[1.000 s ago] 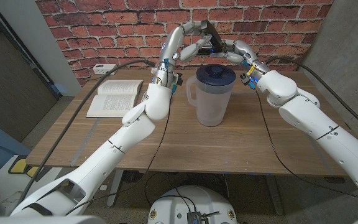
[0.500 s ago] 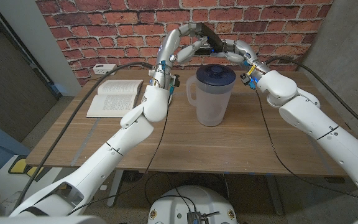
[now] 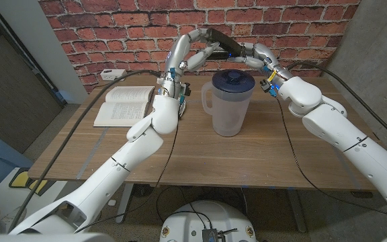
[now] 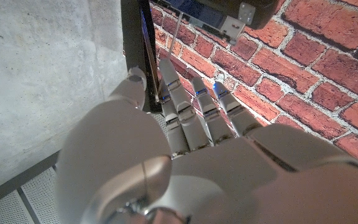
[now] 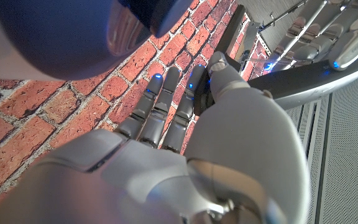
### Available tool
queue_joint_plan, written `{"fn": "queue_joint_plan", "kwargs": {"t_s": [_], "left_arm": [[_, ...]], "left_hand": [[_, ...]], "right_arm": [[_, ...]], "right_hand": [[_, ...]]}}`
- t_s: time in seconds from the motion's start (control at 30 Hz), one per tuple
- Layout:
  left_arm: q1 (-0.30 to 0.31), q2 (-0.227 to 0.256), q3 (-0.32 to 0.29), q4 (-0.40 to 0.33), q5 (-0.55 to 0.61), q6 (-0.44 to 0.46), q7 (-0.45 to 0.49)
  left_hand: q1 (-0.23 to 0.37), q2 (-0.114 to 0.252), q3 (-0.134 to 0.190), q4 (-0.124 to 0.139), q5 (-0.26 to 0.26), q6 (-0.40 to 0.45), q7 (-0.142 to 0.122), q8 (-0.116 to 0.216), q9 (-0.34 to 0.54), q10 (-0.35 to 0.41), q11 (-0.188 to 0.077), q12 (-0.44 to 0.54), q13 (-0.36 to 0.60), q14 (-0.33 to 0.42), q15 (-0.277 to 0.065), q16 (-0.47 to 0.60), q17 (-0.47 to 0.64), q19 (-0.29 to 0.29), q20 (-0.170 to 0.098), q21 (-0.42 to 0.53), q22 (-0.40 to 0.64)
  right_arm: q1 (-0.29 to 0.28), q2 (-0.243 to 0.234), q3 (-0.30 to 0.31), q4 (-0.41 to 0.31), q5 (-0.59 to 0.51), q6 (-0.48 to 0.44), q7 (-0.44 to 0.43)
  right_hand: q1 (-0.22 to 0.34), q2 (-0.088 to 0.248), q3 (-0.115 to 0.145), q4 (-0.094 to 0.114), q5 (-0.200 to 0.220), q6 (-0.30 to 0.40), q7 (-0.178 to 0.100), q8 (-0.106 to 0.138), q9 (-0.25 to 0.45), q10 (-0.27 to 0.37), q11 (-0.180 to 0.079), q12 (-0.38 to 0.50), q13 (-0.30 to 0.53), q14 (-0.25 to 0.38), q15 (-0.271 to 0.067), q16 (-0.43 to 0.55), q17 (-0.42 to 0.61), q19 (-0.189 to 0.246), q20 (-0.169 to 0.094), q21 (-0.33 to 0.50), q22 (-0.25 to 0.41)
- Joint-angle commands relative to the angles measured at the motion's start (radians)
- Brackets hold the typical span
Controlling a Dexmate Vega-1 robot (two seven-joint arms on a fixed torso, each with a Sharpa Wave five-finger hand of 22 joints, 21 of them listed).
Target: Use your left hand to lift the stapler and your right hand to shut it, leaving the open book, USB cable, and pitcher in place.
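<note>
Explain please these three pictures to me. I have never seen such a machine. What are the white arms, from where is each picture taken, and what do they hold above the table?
This is a robot with two white arms, each ending in a hand with fingers. The wide picture looks down from a camera on its head; the other two come from cameras on the wrists, looking along each hand, so they appear turned. On the wooden table lie an open book and a clear pitcher with a dark blue lid. A white power strip sits at the wall. Above the pitcher, the left hand and the right hand meet on a dark stapler. The left hand holds it up; the right hand touches it from its side.
</note>
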Motion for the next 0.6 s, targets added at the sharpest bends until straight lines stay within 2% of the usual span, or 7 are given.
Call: {"fn": "queue_joint_plan", "kwargs": {"t_s": [0.03,0.2,0.4,0.6], "left_arm": [[0.029,0.013,-0.018,-0.025,-0.006,0.027,0.008],[0.045,0.010,-0.025,-0.037,-0.005,0.047,0.021],[0.066,0.000,-0.038,-0.045,-0.017,0.062,0.046],[0.078,0.002,-0.047,-0.049,-0.035,0.065,0.051]], "left_hand": [[0.048,0.052,0.000,0.004,0.008,0.101,-0.081,0.009,0.003,0.039,-0.045,0.001,0.004,-0.001,-0.150,0.001,0.002,0.001,0.001,-0.002,0.004],[0.041,0.040,-0.009,0.003,0.008,0.103,-0.083,0.008,0.002,0.041,-0.044,0.001,0.007,-0.004,-0.148,0.000,0.002,-0.001,0.005,-0.003,0.004],[0.004,0.001,-0.044,0.008,0.006,0.125,-0.079,0.014,-0.001,0.057,-0.037,0.005,0.012,0.005,-0.144,0.005,0.003,0.008,-0.003,-0.001,0.004],[-0.020,-0.012,-0.055,0.015,0.007,0.124,-0.071,0.010,-0.004,0.056,-0.036,0.004,0.015,0.011,-0.143,0.001,-0.001,0.008,0.000,-0.001,0.004]], "right_arm": [[0.003,0.000,0.000,-0.001,-0.002,-0.001,-0.001],[0.003,-0.001,0.001,-0.003,-0.002,-0.005,-0.003],[0.005,0.002,0.001,0.001,0.000,-0.006,-0.006],[0.009,0.004,0.002,0.007,0.004,-0.003,-0.002]], "right_hand": [[0.029,0.035,0.004,0.006,0.006,0.063,0.062,0.008,0.008,0.012,-0.003,0.006,0.007,0.005,-0.176,-0.005,0.002,0.000,-0.064,0.006,0.000],[0.029,0.035,0.003,0.006,0.007,0.062,0.060,0.009,0.010,0.012,-0.004,0.005,0.007,0.007,-0.176,-0.004,0.005,-0.001,-0.064,0.008,0.000],[0.029,0.035,0.003,0.007,0.007,0.063,0.062,0.009,0.011,0.012,-0.002,0.005,0.007,0.008,-0.176,-0.006,0.005,-0.002,-0.065,0.011,-0.001],[0.029,0.036,0.003,0.007,0.007,0.062,0.060,0.009,0.012,0.013,-0.003,0.004,0.007,0.009,-0.176,-0.006,0.006,-0.002,-0.065,0.013,-0.001]]}}
